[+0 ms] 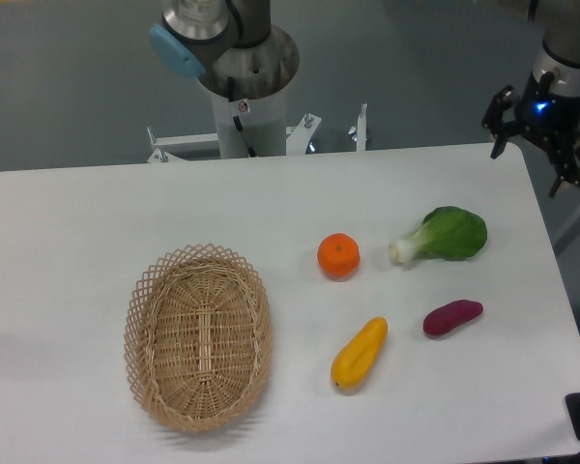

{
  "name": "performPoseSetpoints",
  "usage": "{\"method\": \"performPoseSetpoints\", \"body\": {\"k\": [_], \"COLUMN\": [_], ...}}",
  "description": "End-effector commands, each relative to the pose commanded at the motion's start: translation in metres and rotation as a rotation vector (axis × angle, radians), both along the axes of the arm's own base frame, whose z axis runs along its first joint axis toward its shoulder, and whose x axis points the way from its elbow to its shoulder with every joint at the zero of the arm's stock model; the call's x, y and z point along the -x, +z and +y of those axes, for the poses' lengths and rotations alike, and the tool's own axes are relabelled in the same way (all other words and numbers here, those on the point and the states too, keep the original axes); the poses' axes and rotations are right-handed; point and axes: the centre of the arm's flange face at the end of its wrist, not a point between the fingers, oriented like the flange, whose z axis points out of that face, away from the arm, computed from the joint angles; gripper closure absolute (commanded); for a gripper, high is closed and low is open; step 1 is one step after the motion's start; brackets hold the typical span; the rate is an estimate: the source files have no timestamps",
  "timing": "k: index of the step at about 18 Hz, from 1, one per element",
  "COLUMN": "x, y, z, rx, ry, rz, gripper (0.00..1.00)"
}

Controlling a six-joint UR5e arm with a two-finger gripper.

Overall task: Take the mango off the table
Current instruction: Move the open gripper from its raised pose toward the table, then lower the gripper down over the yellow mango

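1. The basket (199, 335), an oval wicker one, lies on the table (68, 222) farthest from the gripper, far to its left and nearer the camera.
2. The orange (338, 255) sits well to the left of the gripper and below it in the view.
3. The mango (360, 354) lies flat on the table, below the orange and just right of the basket; it is well apart from the gripper, down and to the left of it, untouched.
4. The bok choy (447, 236), green-leaved with a white stem, is the item nearest the gripper, below and slightly left of it.
5. The sweet potato (452, 317), purple, lies below the bok choy, just right of the mango.
6. The gripper (545, 162) hangs above the table's far right corner, fingers spread apart and holding nothing.
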Motion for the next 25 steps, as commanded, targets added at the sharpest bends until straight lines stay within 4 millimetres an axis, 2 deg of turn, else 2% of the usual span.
{"method": "performPoseSetpoints", "body": {"k": [7, 12, 19, 23, 25], "x": [-0.002, -0.008, -0.032, -0.045, -0.050], "y": [-0.005, -0.005, -0.011, -0.031, -0.041], "z": [0.002, 0.011, 0.066, 0.091, 0.115], "rx": [-0.008, -0.023, -0.063, -0.064, -0.104], "ry": [-0.003, 0.009, 0.167, 0.228, 0.309], "rz": [-0.012, -0.020, -0.028, -0.058, -0.042], "gripper": [0.00, 0.00, 0.00, 0.00, 0.00]}}
